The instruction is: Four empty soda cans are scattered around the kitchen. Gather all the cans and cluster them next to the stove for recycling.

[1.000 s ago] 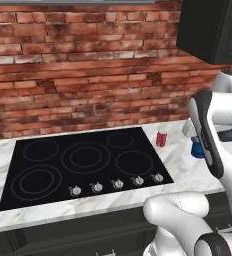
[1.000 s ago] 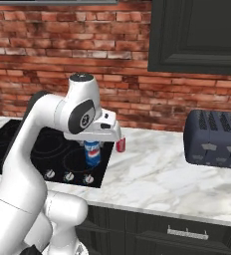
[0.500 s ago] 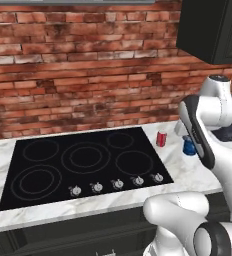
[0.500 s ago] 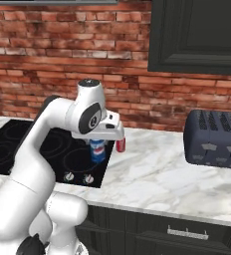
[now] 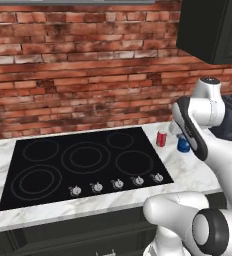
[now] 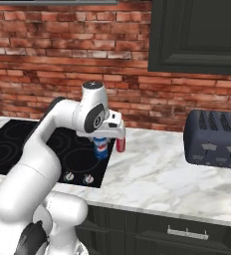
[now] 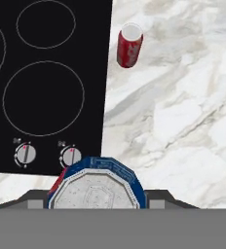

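Note:
The blue soda can [image 6: 101,148] with its white-red logo hangs upright in my gripper [image 6: 103,143], which is shut on it just off the stove's [image 6: 18,144] right edge. From the hand camera I look down on the blue can's silver top [image 7: 96,188] between my gripper's [image 7: 96,195] fingers. A red soda can [image 7: 129,45] stands upright on the marble beside the stove [image 7: 47,97], a little farther back. In the left base view, the red can [image 5: 161,138] sits at the stove's [image 5: 83,160] back right corner and the blue can [image 5: 183,145] shows just right of it, partly behind my arm.
A dark toaster [image 6: 214,138] stands on the white marble counter [image 6: 157,174] to the right. A black upper cabinet [image 6: 197,35] hangs above it. The brick wall [image 5: 88,75] runs behind the stove. Silver knobs [image 5: 117,184] line the stove's front.
My arm has carried the blue can farther back along the stove's right edge, closer to the red can. The red can has stayed put.

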